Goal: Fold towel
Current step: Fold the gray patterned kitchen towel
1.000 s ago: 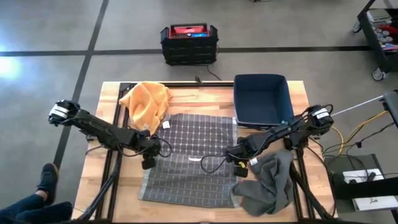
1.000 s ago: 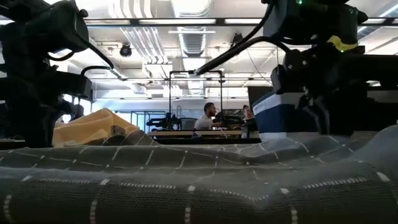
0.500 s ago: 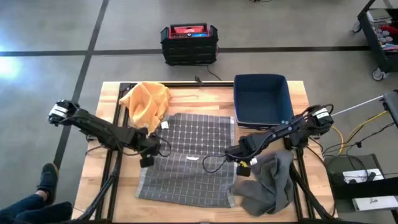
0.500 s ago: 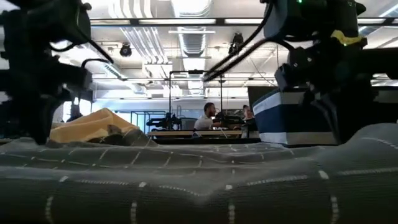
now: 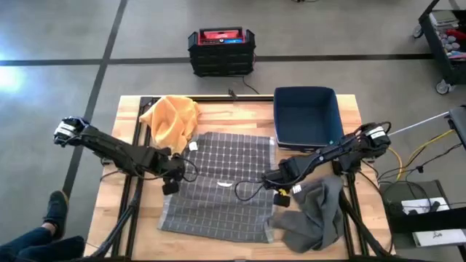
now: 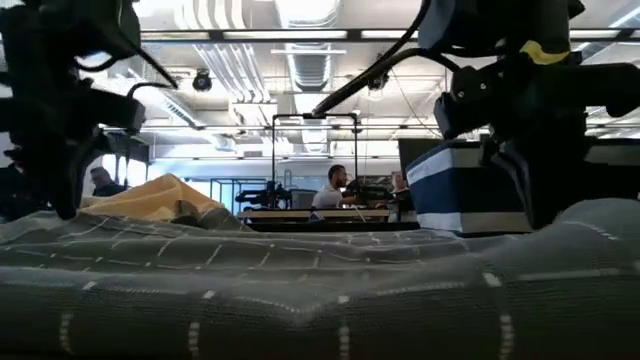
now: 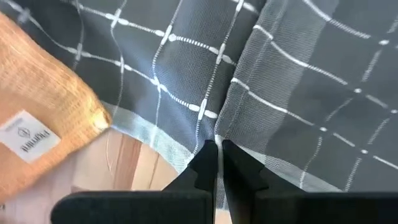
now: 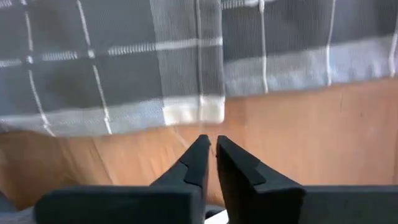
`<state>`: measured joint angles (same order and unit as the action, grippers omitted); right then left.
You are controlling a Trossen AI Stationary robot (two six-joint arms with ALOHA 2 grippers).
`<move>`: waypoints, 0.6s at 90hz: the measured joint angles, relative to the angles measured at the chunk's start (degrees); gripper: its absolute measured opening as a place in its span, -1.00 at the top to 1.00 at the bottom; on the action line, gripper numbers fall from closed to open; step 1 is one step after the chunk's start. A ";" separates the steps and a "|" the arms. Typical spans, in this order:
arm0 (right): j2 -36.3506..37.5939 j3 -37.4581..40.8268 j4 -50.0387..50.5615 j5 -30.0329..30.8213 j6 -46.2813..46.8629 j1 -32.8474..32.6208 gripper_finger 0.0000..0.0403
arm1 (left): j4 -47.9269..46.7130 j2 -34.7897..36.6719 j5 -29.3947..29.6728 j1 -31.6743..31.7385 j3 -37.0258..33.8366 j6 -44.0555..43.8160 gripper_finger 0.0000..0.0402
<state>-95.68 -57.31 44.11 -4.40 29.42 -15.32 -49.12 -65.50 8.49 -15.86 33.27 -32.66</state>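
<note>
Three cloths lie on the wooden surface [image 5: 240,120]: one grey checked towel [image 5: 222,185] spread flat, one orange cloth [image 5: 171,120], one plain grey cloth [image 5: 313,215], plus one blue bin [image 5: 306,116]. The left gripper [image 7: 216,163] has jaws pressed together, pinching the towel's edge beside the orange cloth. The right gripper [image 8: 208,152] has jaws nearly touching over bare wood, just short of the towel's hem; whether they hold anything is unclear.

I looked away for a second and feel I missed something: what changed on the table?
The checked grey towel has barely moved, both claws, left claw and right claw, staying by its side edges. The yellow cloth, blue bin and plain grey cloth stayed put.
</note>
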 joint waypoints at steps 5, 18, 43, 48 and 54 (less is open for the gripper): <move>-0.03 0.09 -0.62 0.48 -0.17 -0.21 0.69 | 0.63 -0.01 -0.02 0.00 -0.63 -0.06 1.00; -0.11 0.52 -5.47 5.05 -1.22 -0.18 0.38 | 1.65 -0.01 -0.03 0.00 -1.09 -0.36 0.94; -0.13 2.60 -8.39 5.97 -0.42 -0.16 0.12 | 3.59 -0.01 -0.04 0.00 -1.09 2.11 0.51; -0.15 3.79 -10.11 5.98 0.09 -0.25 0.13 | 3.60 -0.01 -0.04 0.00 -1.09 2.18 0.42; -0.17 5.01 -12.18 5.92 0.62 -0.29 0.16 | 3.61 0.01 -0.04 0.00 -1.09 2.18 0.32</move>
<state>-95.85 -52.29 31.92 1.52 30.04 -15.62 -45.52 -65.49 8.45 -15.86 32.18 -30.48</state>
